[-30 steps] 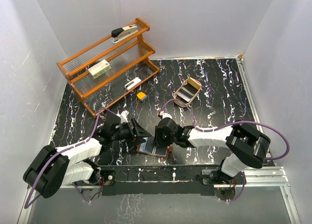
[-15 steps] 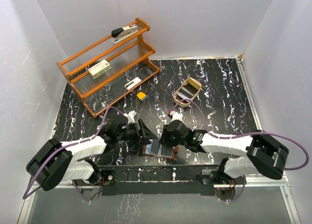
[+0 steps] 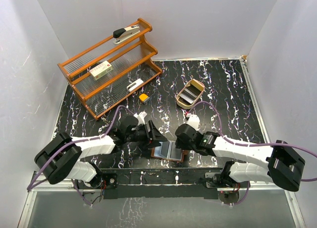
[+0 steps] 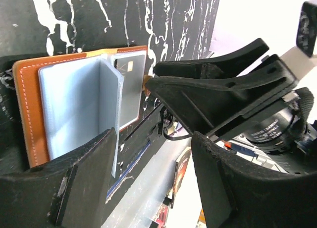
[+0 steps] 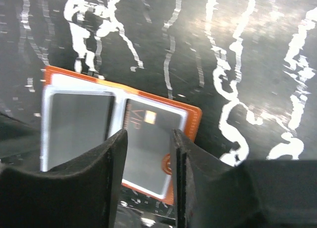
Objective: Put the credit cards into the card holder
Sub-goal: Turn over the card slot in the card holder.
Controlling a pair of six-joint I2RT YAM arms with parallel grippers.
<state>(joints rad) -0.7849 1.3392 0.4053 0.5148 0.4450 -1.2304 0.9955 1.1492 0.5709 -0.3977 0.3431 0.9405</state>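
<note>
The card holder (image 3: 168,151) lies open near the table's front edge, reddish-brown with grey pockets. A grey credit card (image 5: 148,143) marked VIP sits in its right pocket, also seen in the left wrist view (image 4: 130,86). More credit cards (image 3: 189,93) lie in the tan tray. My left gripper (image 3: 156,135) is open and empty at the holder's left edge (image 4: 29,114), its jaws (image 4: 153,143) apart. My right gripper (image 3: 177,142) hovers over the holder's right half, jaws (image 5: 147,139) apart with nothing between them. Its black fingers (image 4: 213,89) show in the left wrist view.
The tan oval tray (image 3: 200,86) stands at the back right. A small yellow-orange block (image 3: 143,97) sits mid-table. An orange wooden rack (image 3: 109,64) with a stapler (image 3: 126,32) and a box fills the back left. The table's front edge runs just below the holder.
Both grippers have moved to the right along the front edge, and the open card holder has slid a little right with them. The right arm has stretched out, its gripper a little higher.
</note>
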